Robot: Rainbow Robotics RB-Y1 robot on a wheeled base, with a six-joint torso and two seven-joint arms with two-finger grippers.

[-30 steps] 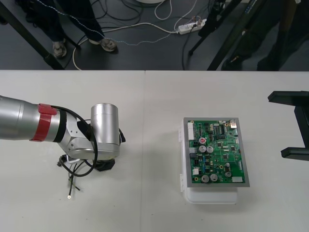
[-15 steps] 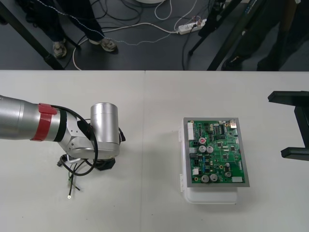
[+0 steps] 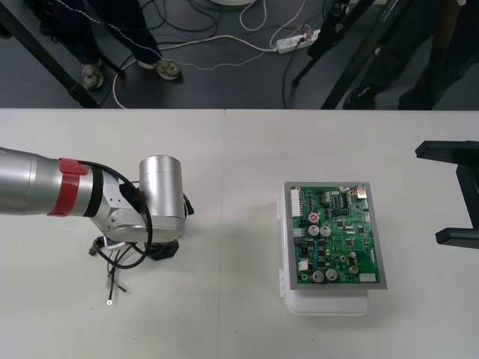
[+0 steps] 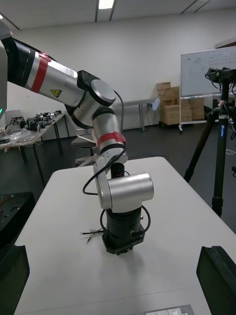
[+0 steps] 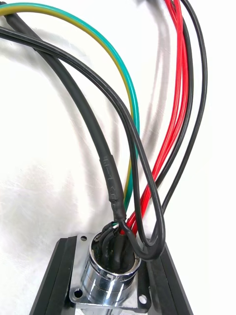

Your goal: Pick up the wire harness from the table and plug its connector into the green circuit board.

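Note:
The wire harness (image 3: 112, 263) lies on the table at the left, its thin wires trailing toward me to a small end (image 3: 110, 303). My left gripper (image 3: 160, 252) points straight down over it, under the silver wrist. In the left wrist view the two black fingers (image 5: 55, 275) press against both sides of the round metal socket (image 5: 109, 278), and red, black and green wires (image 5: 162, 147) rise out of it. The left gripper (image 5: 114, 244) is shut on the socket. The green circuit board (image 3: 337, 235) sits on its white base (image 3: 329, 303) right of centre. My right gripper (image 3: 465, 196) waits open at the right edge.
In the right wrist view the left arm's gripper (image 4: 121, 240) stands on the pale table with harness wires (image 4: 91, 235) beside it. The right gripper's own fingers (image 4: 216, 275) stand far apart. Bare table lies between the harness and the board.
The left gripper's fingers have closed in on the socket. The left wrist has shifted slightly away from me, and the wires moved a little with it. The right arm stayed still.

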